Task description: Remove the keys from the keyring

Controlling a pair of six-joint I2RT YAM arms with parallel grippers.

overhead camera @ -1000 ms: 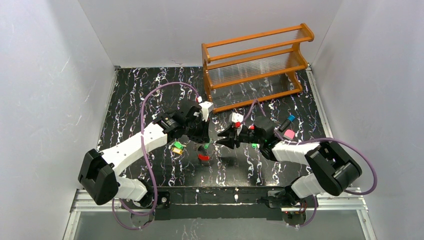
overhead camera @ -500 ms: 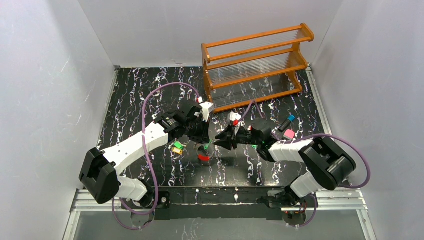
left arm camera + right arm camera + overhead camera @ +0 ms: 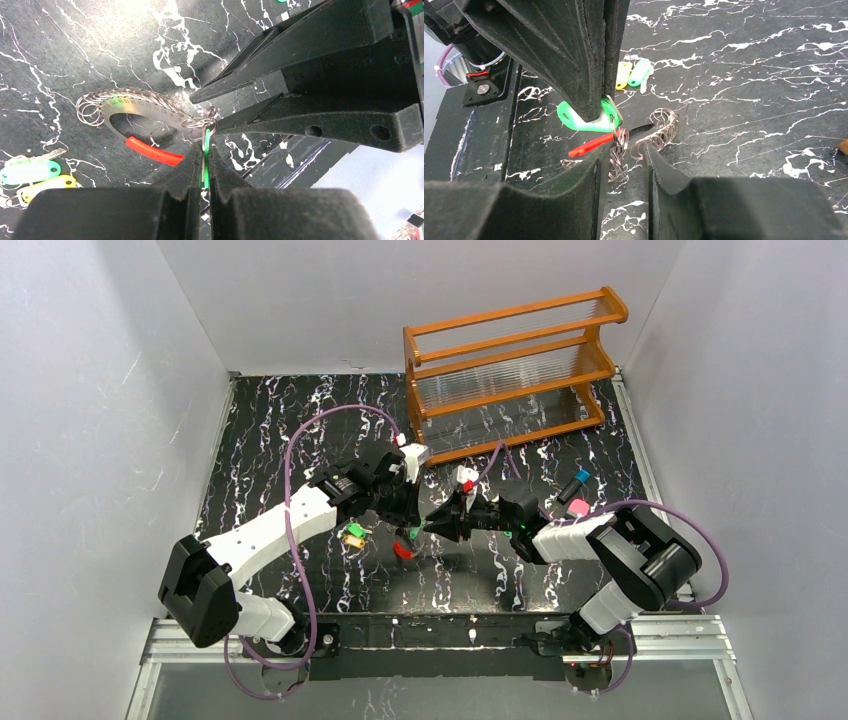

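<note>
Black marble table (image 3: 260, 420), centre stage: left gripper (image 3: 205, 151) is clamped on the green key (image 3: 574, 120), right gripper (image 3: 626, 150) straddles the keyring (image 3: 135, 106) lying just beneath with jaws narrowly apart, a pulling-off step, I'd judge, so next the right pinches the coil firm.

Loose keys (image 3: 353, 535) lie left of the keyring (image 3: 403, 551).
</note>
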